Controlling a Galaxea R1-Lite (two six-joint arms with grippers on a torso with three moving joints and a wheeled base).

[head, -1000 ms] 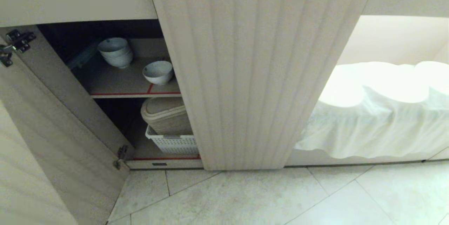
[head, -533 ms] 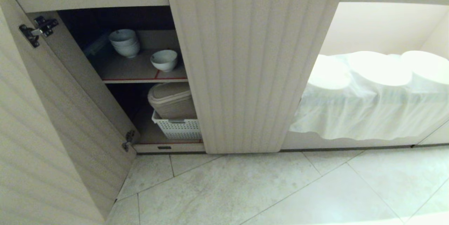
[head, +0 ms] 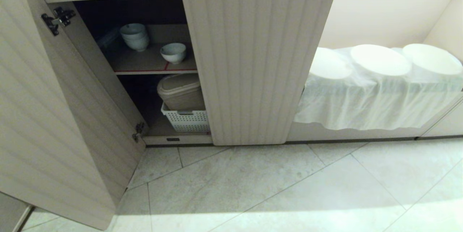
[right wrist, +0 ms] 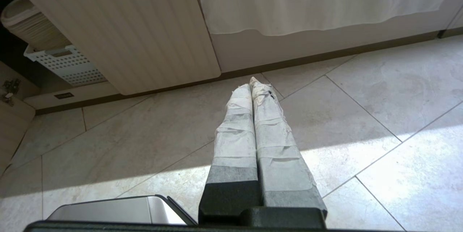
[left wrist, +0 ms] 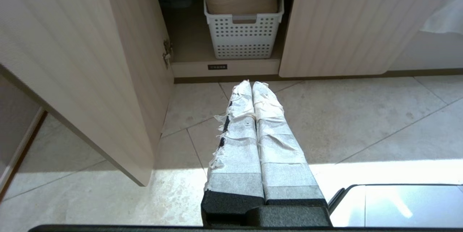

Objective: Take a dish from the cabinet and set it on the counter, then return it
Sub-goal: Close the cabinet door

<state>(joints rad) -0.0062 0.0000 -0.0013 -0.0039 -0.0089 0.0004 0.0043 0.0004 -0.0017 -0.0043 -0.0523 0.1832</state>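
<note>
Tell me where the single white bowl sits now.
In the head view, the bowl stands on the cabinet's upper shelf, right of the stacked bowls, above the basket.

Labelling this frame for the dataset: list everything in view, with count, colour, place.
cabinet: one, beige fluted; left door open, right door shut
dish: one, white, alone on the upper shelf
stacked bowls: one stack, white, upper shelf, behind the dish
basket: one, white perforated, lower shelf
bin: one, beige lidded, in the basket
cloth: one, white, draped in the right bay
floor: pale tiles
left gripper: shut, empty, over floor
right gripper: shut, empty, over floor
</note>
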